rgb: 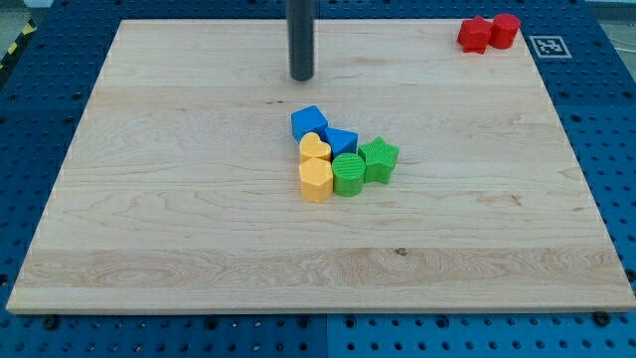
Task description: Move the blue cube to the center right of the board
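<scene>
On the wooden board (149, 199), the rod's tip (302, 77) rests bare, touching nothing, toward the view's top from a central cluster. The blue cube (308, 121) heads that cluster, apart from the tip. Touching below it sit a yellow heart-shaped block (315, 147) and a yellow block (315, 180), hexagonal. Rightward: a second blue block (341, 141), a green cylinder (349, 173), a green star (379, 159). Two red blocks (488, 33) occupy the top right corner.

Wooden board (179, 229) with coloured blocks (338, 154)
</scene>
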You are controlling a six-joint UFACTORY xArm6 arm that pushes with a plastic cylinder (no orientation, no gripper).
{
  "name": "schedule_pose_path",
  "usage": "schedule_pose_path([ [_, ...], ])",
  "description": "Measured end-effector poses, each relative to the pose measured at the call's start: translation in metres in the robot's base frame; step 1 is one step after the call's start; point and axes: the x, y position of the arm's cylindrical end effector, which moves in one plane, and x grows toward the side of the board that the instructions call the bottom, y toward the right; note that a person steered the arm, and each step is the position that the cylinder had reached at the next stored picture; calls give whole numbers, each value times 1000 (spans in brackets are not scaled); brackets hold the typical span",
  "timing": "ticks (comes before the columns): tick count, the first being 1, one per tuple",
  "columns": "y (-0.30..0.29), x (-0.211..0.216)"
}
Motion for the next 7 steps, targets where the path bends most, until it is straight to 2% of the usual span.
schedule_pose_path([
  [2, -15, 2],
  [4, -64, 58],
  [7, -16, 101],
])
